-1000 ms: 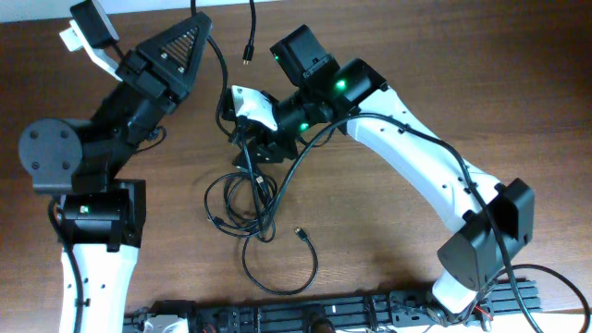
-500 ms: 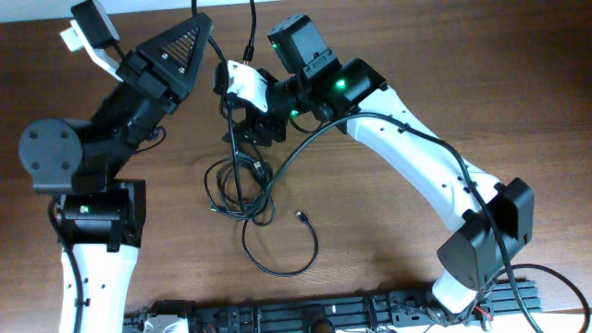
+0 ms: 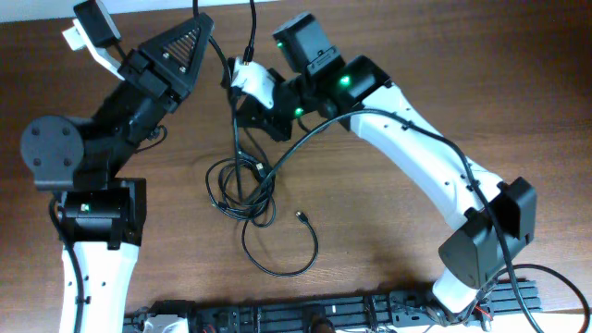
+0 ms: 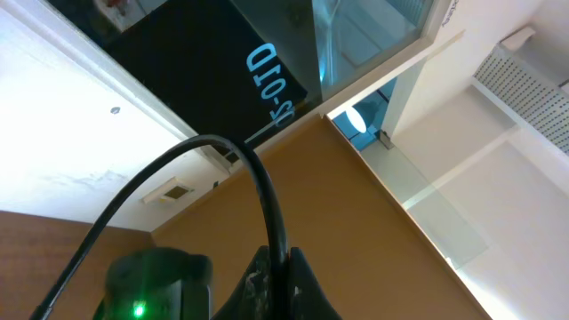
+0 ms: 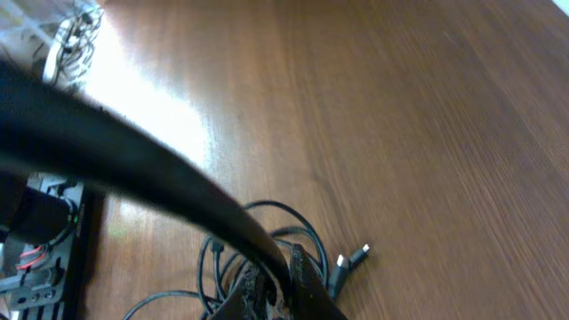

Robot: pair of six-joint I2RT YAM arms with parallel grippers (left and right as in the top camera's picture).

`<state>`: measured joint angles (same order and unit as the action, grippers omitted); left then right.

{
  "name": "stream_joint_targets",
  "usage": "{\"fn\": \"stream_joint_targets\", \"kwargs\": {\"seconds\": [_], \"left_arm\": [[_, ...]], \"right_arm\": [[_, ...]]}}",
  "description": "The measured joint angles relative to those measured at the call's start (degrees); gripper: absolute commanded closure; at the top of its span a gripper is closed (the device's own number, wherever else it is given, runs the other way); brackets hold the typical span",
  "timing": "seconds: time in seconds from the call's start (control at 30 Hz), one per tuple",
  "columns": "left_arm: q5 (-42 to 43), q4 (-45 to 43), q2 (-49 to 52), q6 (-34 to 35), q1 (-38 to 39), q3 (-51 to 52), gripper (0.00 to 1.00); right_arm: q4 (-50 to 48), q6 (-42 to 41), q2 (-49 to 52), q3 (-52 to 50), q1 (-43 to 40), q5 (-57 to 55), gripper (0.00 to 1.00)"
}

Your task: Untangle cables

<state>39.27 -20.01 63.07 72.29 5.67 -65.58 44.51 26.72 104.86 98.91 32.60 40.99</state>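
Observation:
The cables (image 3: 242, 190) lie as a loose black tangle on the wooden table, with one strand pulled up from it. My right gripper (image 3: 242, 109) is shut on that strand above the tangle's far side. In the right wrist view the strand runs through the jaws (image 5: 286, 283), with the tangle (image 5: 267, 233) and two plugs (image 5: 349, 260) on the table below. A loose plug (image 3: 301, 217) ends a big loop at the front. My left gripper (image 3: 197, 33) points upward and is shut on another cable (image 4: 258, 178) that rises out of its jaws (image 4: 277, 271).
A further cable end with a plug (image 3: 248, 51) hangs in from the far edge. A black rail (image 3: 324, 314) runs along the table's front edge. The left arm's base (image 3: 92, 213) stands at the left and the right arm's base (image 3: 481, 250) at the right.
My right gripper has moved toward the far edge with its strand. The tangle has been drawn up and stretched after it. The left arm has barely moved.

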Motion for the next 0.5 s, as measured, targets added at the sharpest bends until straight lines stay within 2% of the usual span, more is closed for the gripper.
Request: {"fn": "stream_joint_targets", "kwargs": {"seconds": [0.03,0.13,0.2,0.23,0.27,0.33,0.5], "left_arm": [[0.20,0.04,0.07,-0.02,0.00,0.00,0.94],[0.79,0.39,0.33,-0.13,0.00,0.00,0.66],[0.92,-0.35,0.26,0.46,-0.02,-0.02,0.58],[1.09,-0.48,0.15,0.50,-0.15,0.00,0.48],[1.31,-0.57,0.15,0.42,-0.33,0.00,0.43],[2.19,-0.33,0.15,0.57,-1.01,0.00,0.36],[5.01,3.08,0.15,-0.61,-2.49,-0.04,0.33]], "right_arm": [[0.50,-0.63,0.00,0.00,-0.90,0.00,0.96],[2.75,-2.47,0.00,0.31,-5.05,0.37,0.96],[6.03,-3.19,0.11,0.28,-8.66,-0.11,0.96],[7.10,-3.65,0.11,0.28,-10.58,-0.28,0.96],[7.96,-3.85,0.11,0.28,-12.09,-0.31,0.96],[8.98,-4.09,0.09,0.28,-14.75,-0.35,0.96],[9.11,-4.46,-2.36,0.24,-19.21,0.04,0.96]]}}
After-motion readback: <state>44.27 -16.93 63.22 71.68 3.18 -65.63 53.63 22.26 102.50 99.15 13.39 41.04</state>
